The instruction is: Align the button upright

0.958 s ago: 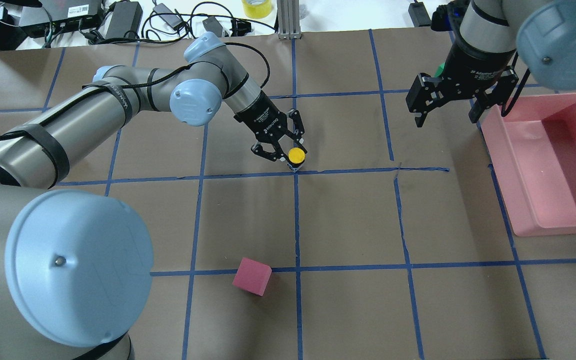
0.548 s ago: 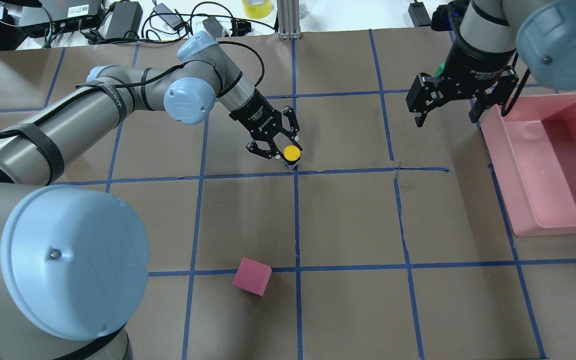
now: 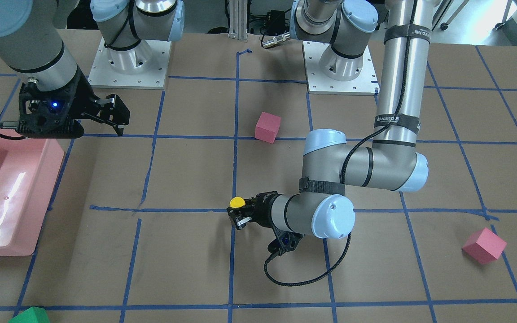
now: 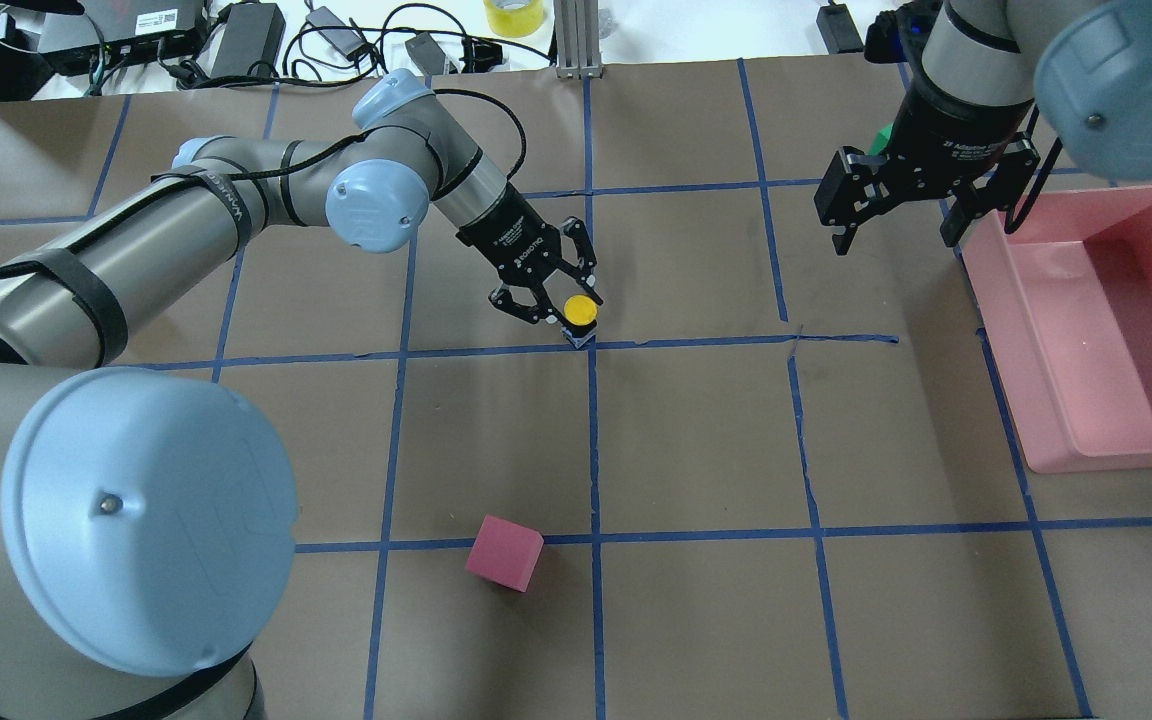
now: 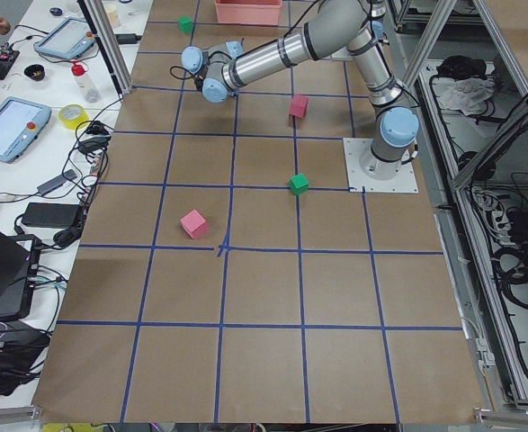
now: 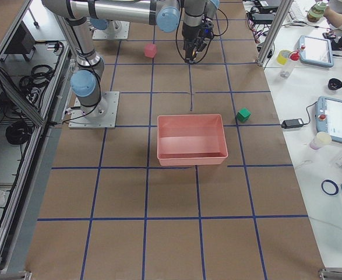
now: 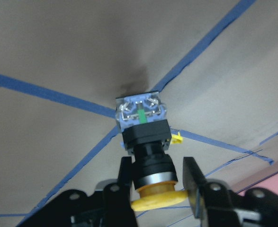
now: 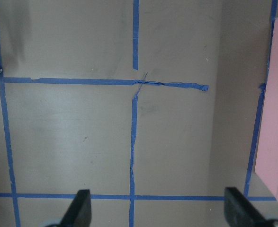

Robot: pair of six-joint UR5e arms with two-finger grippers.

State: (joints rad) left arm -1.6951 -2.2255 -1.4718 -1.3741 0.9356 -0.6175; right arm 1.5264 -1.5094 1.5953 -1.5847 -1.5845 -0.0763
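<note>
Roughly by size, biggest first:
table (image 4: 696, 440): brown paper top with a blue tape grid, carries everything here.
left arm (image 4: 136, 240): reaches in low across the table toward the middle tape crossing.
right arm (image 4: 966, 60): hangs high beside the bin, well apart from the button, no part in this step.
bin (image 4: 1126, 440): pink, at the table's right side in the overhead view, nothing seen inside.
pink cube (image 4: 504, 552): sits near a tape line, well apart from the action.
right gripper (image 4: 901, 215): jaws spread wide, nothing between them; its wrist view shows only bare table between them.
left gripper (image 4: 564, 305): jaws sit either side of the button's black neck just under the cap; the wrist view shows them flanking it closely, so I read it as clenched on the button, though firm contact is hard to confirm.
button (image 7: 146, 142): at the tape crossing in mid table; yellow cap (image 4: 580, 307) toward the gripper, grey contact block (image 7: 141, 111) toward the table, touching or just off it, shadow right below.
step: judged to be the set-down; button held cap-up, base meeting the table at the crossing.
progress: looks near done; upright from above, slight tilt cannot be ruled out.
next move: needs the base flat on the table, then a slow release and a straight pull back along the gripper's axis.
risk: narrow base under a tall body, a dragging jaw could tip it.
</note>
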